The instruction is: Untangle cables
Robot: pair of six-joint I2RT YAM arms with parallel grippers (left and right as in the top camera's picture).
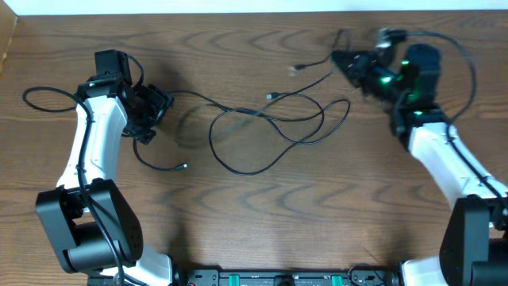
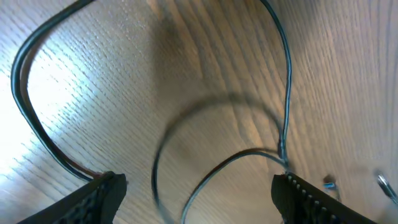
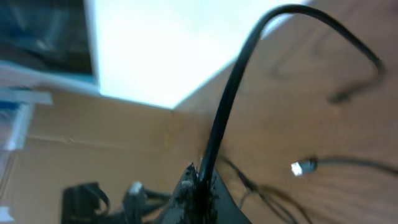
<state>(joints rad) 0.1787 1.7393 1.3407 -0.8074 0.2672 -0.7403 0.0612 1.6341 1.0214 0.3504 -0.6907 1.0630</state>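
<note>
Left gripper [image 2: 199, 183] is spread wide, empty; right gripper [image 3: 199, 180] is pinched shut on black cable [image 3: 231, 87]. Cable is best drawn slowly right, low over counter [image 1: 238, 206], so nothing is pulled tight

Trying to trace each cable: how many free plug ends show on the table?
3: one plug end near the left gripper, one central, one beyond it toward the right gripper. Others may be hidden there.
</note>
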